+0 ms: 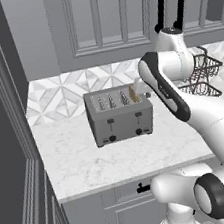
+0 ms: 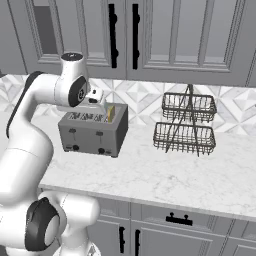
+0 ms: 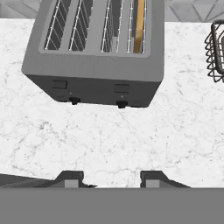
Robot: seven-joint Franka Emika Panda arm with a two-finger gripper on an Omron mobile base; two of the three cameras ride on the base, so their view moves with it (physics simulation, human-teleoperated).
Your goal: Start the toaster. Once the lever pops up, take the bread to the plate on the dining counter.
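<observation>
While upright in toaster (image 3: 94, 65), bread (image 3: 139, 26) edge-up, slot-aligned

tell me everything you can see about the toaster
The toaster is a boxy grey brushed-metal unit with four wire-lined top slots, two black front tabs and two black round knobs below them. It stands upright on the white marble-look countertop, near the tiled backsplash. A tan bread slice stands in the slot at its right end, its top poking above the slot. Nothing else touches it.
</observation>
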